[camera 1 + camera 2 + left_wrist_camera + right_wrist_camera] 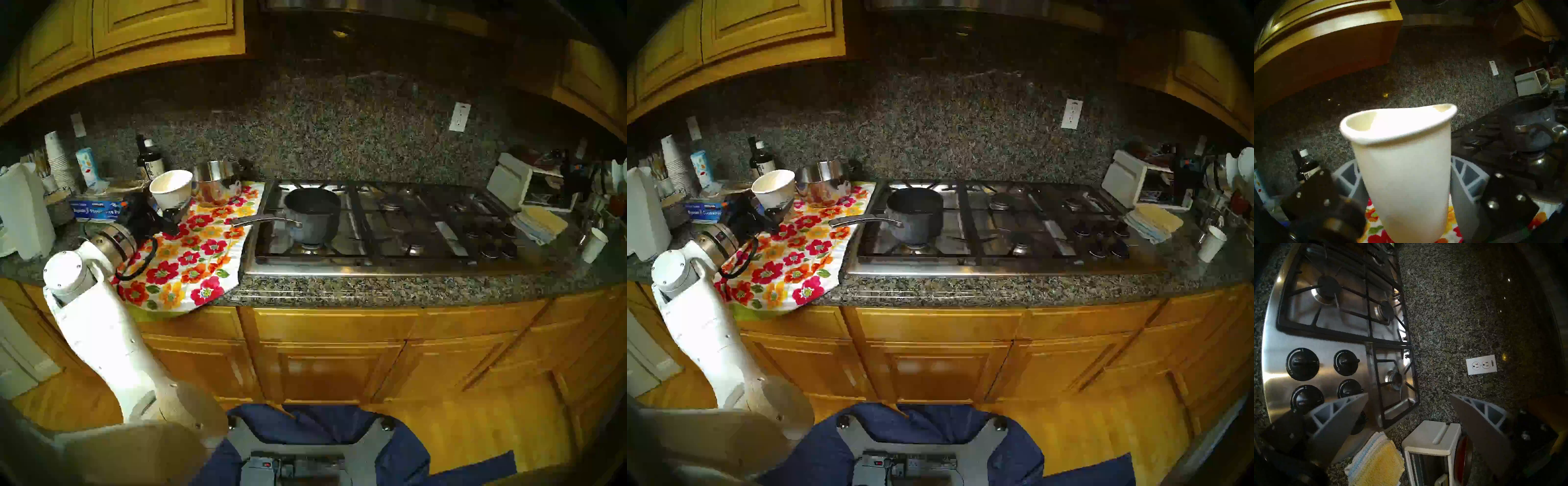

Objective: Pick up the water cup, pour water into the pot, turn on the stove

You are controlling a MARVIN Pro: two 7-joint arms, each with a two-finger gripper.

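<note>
Trainee: Cups first, on the far left: a tall stack of white cups (58, 159) is standing by the backsplash, and the blue box (98, 209) beside it is showing print too blurred for me to read.

Operator: Next along, the left gripper (171, 212) is clamping the water cup (172, 188) by its lower half, above the floral cloth (190, 258). The cup is tilting, mouth toward the camera. The head views are hiding the grip; the left wrist view is showing a grey finger (1349, 176) pressing each side of the cup (1403, 169).

Trainee: And the pot (314, 214)?

Operator: It is sitting on the front-left burner of the stove (390, 224), its handle pointing left over the cloth.

Trainee: The right gripper is not appearing in either head view.

Operator: Only its own camera is showing it. The right gripper (1407, 404) is hanging wide apart, gripping nothing, above the knobs (1302, 364), a yellow towel stack (1379, 463) and a white toaster oven (1430, 438). "LO" is reading clearly beside two knobs.
</note>
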